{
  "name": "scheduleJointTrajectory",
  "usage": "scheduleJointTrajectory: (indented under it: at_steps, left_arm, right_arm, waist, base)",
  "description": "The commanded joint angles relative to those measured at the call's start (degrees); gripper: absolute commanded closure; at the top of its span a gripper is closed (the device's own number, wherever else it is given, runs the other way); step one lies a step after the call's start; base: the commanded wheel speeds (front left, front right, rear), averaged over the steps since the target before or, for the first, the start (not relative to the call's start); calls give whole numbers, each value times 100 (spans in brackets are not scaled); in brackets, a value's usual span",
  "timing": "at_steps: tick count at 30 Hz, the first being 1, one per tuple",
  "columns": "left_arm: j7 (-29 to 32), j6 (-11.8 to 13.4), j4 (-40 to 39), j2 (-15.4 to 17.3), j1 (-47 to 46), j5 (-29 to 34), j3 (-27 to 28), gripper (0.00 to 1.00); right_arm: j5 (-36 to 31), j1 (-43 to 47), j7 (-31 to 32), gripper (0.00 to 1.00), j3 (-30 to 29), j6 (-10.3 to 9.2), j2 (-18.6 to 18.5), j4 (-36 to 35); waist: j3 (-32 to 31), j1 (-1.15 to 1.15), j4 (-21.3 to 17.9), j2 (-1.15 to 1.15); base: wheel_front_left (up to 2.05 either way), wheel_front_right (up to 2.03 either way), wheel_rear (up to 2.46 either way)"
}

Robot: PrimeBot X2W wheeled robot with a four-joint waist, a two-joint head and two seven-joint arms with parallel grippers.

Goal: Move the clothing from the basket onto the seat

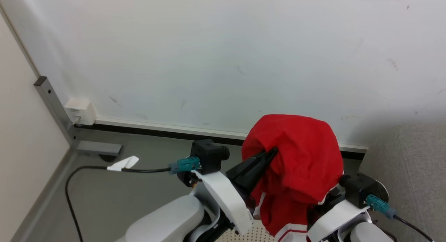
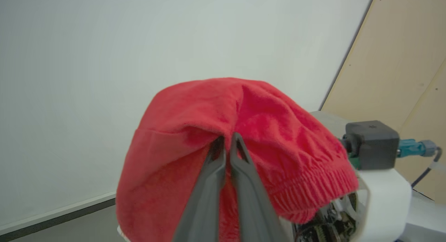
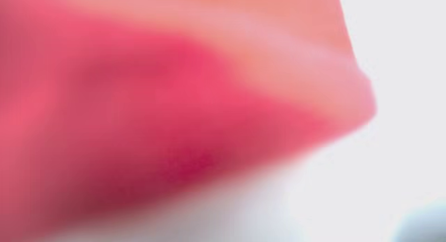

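While the left gripper point(image 1: 273, 152), fingers closed, pinches the red clothing point(image 1: 296, 155) aloft above the basket point(image 1: 251, 235), with fabric draped over the right gripper, whose grip I cannot tell, the carry probably needs a rightward swing to the seat point(image 1: 411, 165).
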Motion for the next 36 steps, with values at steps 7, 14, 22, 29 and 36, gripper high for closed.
scheduleJointTrajectory:
  at_steps: [7,14,22,29,36]
  left_arm:
    - [-28,52,91,110,276,-102,-30,0]
    - [-69,122,104,283,452,-92,-18,0]
    - [-135,220,21,458,607,-73,39,0]
    - [-209,311,-83,588,664,133,66,0]
    - [-263,332,-161,569,669,388,125,0]
  right_arm:
    - [-172,239,-13,100,-79,-12,-216,-426]
    - [-238,340,-14,100,-296,-13,-433,-716]
    - [-340,391,-13,100,-575,-12,-620,-931]
    - [-454,346,-13,100,-871,-13,-808,-1163]
    - [-605,172,-13,100,-1109,-13,-1029,-1492]
  waist:
    - [-30,0,-99,0]
    - [-53,0,-228,0]
    - [0,0,-445,0]
    - [88,0,-834,0]
    - [202,0,-1424,0]
  base:
    - [0,0,0]
    - [0,0,0]
    - [0,0,0]
    - [0,0,0]
    - [0,0,0]
